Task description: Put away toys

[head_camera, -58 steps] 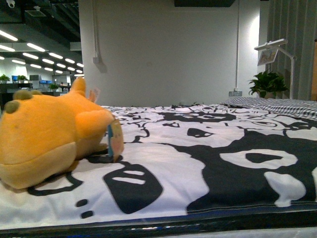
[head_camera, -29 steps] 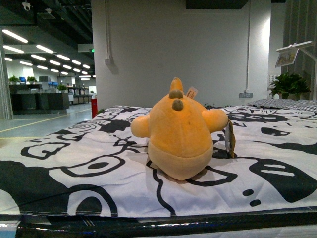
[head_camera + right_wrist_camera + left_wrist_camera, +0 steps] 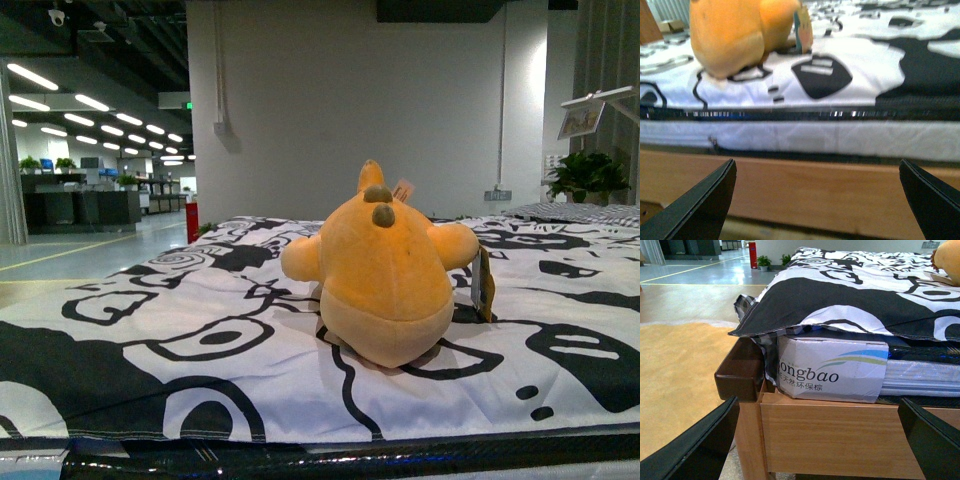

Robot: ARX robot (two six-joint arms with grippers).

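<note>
**Tools low, toy up on the bed**

Left tool (image 3: 817,402): released, jaws spread, level with the bed frame (image 3: 840,435) and under the overhanging duvet (image 3: 850,300). Rising from here could snag it.

Plush toy (image 3: 385,270): sits on the duvet, near the front edge.

Right tool (image 3: 816,162): released too, facing the bed frame. A straight reach would hit wood.

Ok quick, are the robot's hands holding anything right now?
Left hand: open, holding nothing.
Right hand: open, holding nothing.
</note>
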